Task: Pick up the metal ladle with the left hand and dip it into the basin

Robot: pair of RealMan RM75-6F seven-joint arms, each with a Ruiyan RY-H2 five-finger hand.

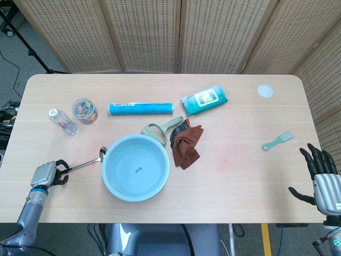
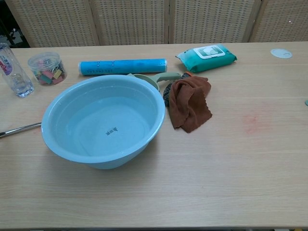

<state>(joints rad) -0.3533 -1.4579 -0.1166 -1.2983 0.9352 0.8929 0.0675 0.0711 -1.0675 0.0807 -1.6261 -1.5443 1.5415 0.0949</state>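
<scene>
The metal ladle (image 1: 85,163) lies flat on the table, its bowl against the left rim of the light blue basin (image 1: 136,167) and its handle pointing to the front left. In the chest view only the handle (image 2: 19,128) shows, left of the basin (image 2: 103,120). My left hand (image 1: 47,174) is at the handle's end near the front left edge. Its fingers curl about the tip, and I cannot make out whether they grip it. My right hand (image 1: 321,177) hovers by the front right corner with fingers spread and nothing in it.
Behind the basin lie a green-handled brush (image 1: 160,128), a brown cloth (image 1: 185,144), a blue roll (image 1: 140,109) and a wipes pack (image 1: 204,99). A jar of clips (image 1: 84,110) and a small bottle (image 1: 63,122) stand at the left. A small green tool (image 1: 277,141) lies at the right.
</scene>
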